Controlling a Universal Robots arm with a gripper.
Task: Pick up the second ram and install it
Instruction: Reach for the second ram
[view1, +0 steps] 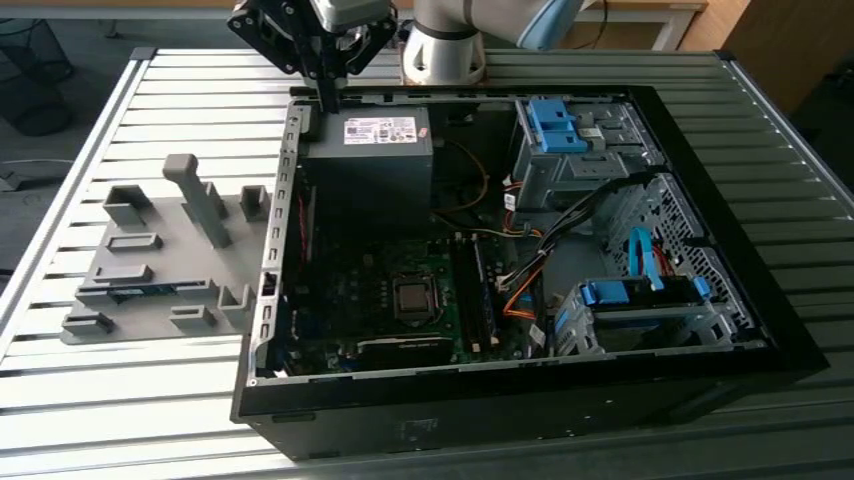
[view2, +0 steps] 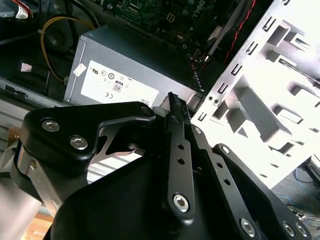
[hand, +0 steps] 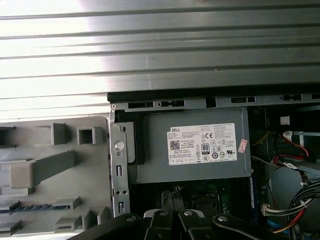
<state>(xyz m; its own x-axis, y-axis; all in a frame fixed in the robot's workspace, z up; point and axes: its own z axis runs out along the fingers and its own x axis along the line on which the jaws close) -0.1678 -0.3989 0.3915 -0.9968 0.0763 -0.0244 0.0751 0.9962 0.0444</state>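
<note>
The second ram (view1: 134, 291) lies flat in a slot near the front of the grey fixture (view1: 160, 225), left of the computer case in the exterior view; the first wrist view shows it as a blue-green strip (hand: 30, 206). My gripper (view1: 327, 100) hangs fingers-down over the case's far left corner, beside the power supply (view1: 371, 150), well away from the ram. Its fingers (view2: 172, 107) meet at the tip and look shut with nothing between them. The gripper (hand: 172, 200) also shows in the first wrist view.
The open black case (view1: 747, 330) holds the motherboard (view1: 387, 290) with memory slots (view1: 474, 290), loose cables and blue drive latches (view1: 554, 125). Upright grey blocks (view1: 200, 195) stand on the fixture. The arm's base (view1: 447, 50) stands behind the case on the slatted metal table (view1: 80, 410).
</note>
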